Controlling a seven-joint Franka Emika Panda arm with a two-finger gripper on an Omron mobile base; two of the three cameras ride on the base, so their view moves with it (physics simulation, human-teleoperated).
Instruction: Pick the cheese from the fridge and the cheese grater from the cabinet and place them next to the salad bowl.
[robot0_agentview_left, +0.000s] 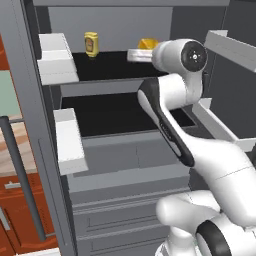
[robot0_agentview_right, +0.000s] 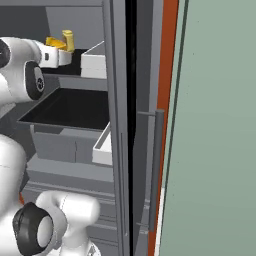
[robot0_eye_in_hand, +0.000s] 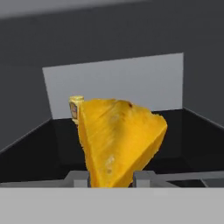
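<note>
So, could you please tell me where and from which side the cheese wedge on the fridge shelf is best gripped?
Grip the cheese across its two flat faces near the lower narrow end, coming level from the open front of the fridge. The wedge stands on edge, so those faces suit the pincer, whose tips already flank it.

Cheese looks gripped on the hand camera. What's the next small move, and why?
Probably a short straight pull back out of the fridge. In the hand view the cheese sits between the fingertips, with the gripper closed on it, above the black shelf. The mustard bottle stands off to the side behind it, so retreating should not disturb it.
</note>
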